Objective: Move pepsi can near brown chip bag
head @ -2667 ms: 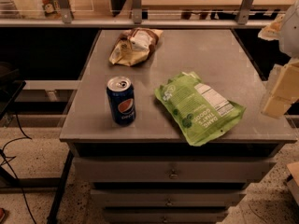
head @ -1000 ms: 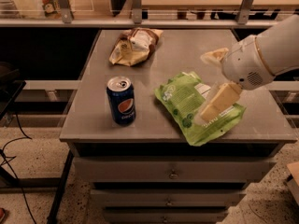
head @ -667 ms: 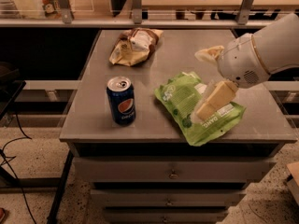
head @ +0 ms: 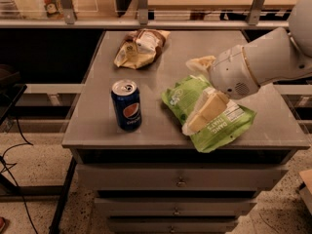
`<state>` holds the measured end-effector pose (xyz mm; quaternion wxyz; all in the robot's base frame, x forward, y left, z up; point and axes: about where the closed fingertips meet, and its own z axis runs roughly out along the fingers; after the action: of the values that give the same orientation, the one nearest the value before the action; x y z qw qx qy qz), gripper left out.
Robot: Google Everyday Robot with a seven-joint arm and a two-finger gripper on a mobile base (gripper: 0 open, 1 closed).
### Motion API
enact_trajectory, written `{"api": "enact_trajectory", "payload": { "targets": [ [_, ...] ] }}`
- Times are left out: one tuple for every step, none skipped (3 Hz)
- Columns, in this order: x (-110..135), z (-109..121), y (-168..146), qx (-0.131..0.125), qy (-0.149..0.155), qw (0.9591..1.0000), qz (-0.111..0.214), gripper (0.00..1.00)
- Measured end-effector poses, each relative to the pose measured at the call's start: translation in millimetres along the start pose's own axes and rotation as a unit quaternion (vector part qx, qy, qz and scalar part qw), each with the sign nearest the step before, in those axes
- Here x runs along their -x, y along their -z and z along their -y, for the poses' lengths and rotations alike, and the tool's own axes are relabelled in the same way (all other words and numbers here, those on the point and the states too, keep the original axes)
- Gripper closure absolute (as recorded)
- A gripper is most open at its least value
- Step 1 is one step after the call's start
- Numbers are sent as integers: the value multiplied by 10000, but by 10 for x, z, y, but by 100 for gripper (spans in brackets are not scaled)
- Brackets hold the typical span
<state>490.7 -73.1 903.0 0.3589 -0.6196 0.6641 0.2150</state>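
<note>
The pepsi can point(head: 126, 105) stands upright near the front left of the grey table top point(head: 97, 123), dark blue with a round logo and a silver top. The brown chip bag point(head: 139, 48) lies wrinkled at the far left of the table, behind the can. My gripper point(head: 189, 95) hangs over the middle of the table, above the green bag, to the right of the can and apart from it. Its two tan fingers point(head: 207, 112) are spread wide and hold nothing.
A larger bright green bag point(head: 219, 126) lies at the front right, partly under my gripper and white arm point(head: 258, 65). A metal rail and shelf point(head: 141, 18) run behind the table. Drawers point(head: 180, 182) sit below the table top.
My arm has come in from the right edge and moved left over the green bag, closer to the can. The can and both bags have not moved.
</note>
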Motion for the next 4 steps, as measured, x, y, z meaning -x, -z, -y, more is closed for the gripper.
{"api": "enact_trajectory", "payload": {
  "targets": [
    [118,-89,-307,203,59,9995,250,0],
    [215,-158,-578,355,54,9984,439,0],
    [290,-185,-796,348,-59,9973,642,0],
    [344,-191,-1007,373,-153,9957,829,0]
  ]
}}
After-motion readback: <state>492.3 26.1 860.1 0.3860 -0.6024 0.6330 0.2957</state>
